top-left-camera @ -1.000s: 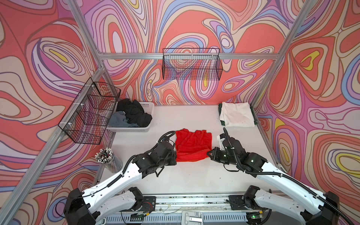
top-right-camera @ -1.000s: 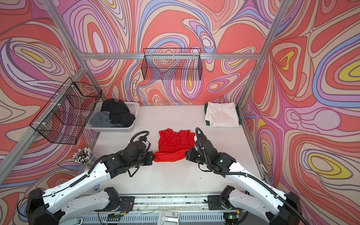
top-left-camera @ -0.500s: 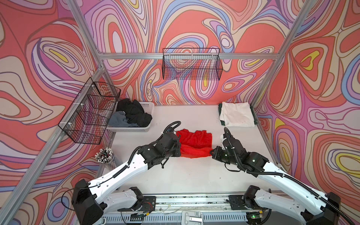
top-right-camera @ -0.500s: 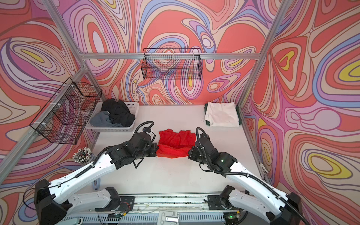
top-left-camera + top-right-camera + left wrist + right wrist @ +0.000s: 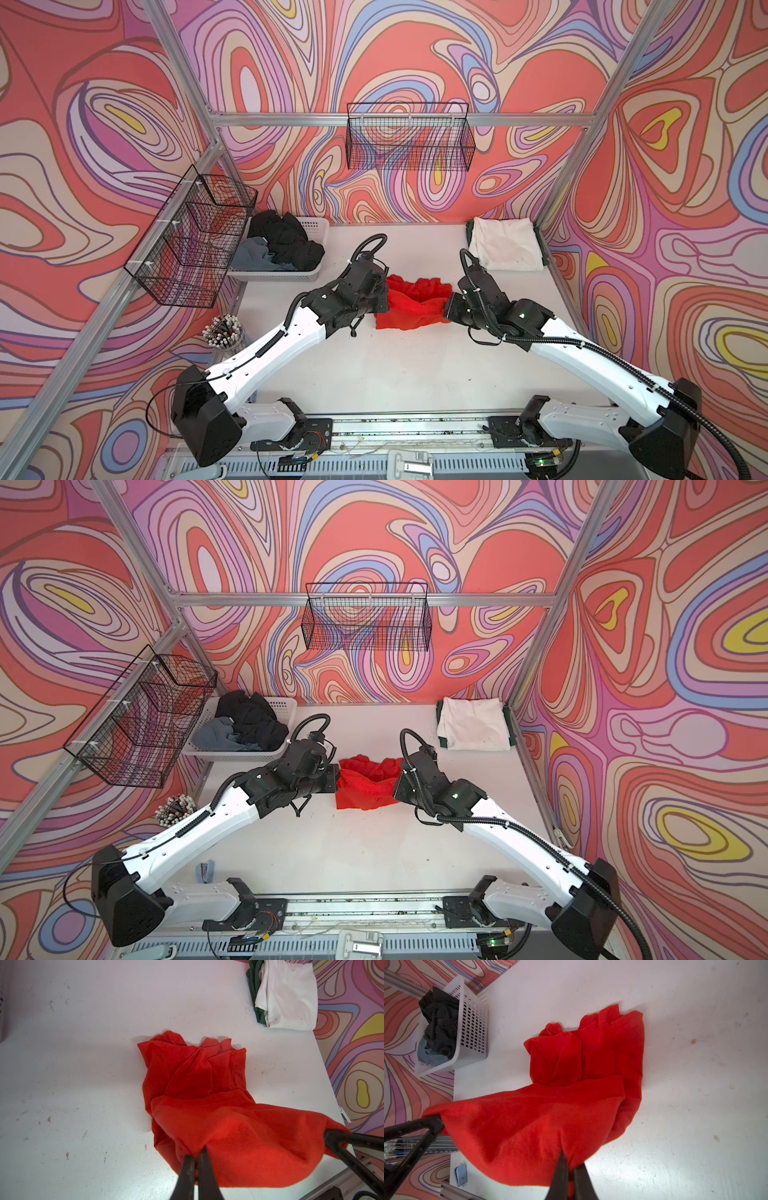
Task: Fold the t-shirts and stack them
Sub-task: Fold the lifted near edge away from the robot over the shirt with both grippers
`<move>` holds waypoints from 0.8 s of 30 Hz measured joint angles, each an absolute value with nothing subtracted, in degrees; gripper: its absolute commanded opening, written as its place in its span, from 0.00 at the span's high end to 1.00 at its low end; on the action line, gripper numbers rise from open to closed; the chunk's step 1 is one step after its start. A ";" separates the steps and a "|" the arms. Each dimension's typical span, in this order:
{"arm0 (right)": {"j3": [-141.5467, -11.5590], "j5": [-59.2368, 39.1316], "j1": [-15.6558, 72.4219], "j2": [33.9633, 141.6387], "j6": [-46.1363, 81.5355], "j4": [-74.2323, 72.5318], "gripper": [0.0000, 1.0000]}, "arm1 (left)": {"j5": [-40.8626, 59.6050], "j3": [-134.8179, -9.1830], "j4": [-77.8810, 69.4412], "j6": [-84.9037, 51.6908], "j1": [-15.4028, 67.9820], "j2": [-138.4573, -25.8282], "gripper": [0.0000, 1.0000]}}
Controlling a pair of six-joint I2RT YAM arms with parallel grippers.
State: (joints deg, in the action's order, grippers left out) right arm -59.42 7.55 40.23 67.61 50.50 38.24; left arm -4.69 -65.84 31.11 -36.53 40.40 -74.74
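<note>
- The left tool (image 5: pixel 197 1153) is pinched tight on one corner of the red t-shirt (image 5: pixel 193 1076). The left wrist view shows both fingers squeezed together with cloth caught between them.
- The right tool (image 5: pixel 570 1164) is clamped the same way on the opposite corner, which is clear in the right wrist view.
- In both top views the wrists hide the fingertips. All you get there is the shirt's near edge strung up off the worktop (image 5: pixel 395 374) between the two arms, with the far part lying bunched mid-worktop.
- The left wrist view catches the folded stack in the far right corner, a white t-shirt (image 5: pixel 288 995) on top of a dark green t-shirt (image 5: pixel 254 991). The right wrist view doesn't show it.
- The right wrist view gets the white perforated basket (image 5: pixel 473 1022) at far left instead, with black t-shirts (image 5: pixel 440 1022) and a grey t-shirt (image 5: pixel 428 1053) heaped inside.
- A small blue stapler (image 5: pixel 206 870) near the left arm's base shows in a top view and the right wrist view, but not the left wrist view.
</note>
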 measured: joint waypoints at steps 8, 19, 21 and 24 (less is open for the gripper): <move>-60.36 3.86 34.13 71.85 48.01 36.95 1.00 | -2.44 -68.51 30.98 -35.05 37.87 -78.85 1.00; -63.61 -0.01 28.42 81.38 44.42 35.07 1.00 | 0.21 -73.43 30.09 -33.56 35.09 -87.48 1.00; -64.49 -0.21 27.90 83.15 43.86 34.63 1.00 | 0.75 -73.58 29.58 -33.39 34.15 -89.08 1.00; -66.67 -0.49 27.51 86.46 42.85 34.04 1.00 | 1.89 -73.76 28.80 -33.23 32.18 -91.81 1.00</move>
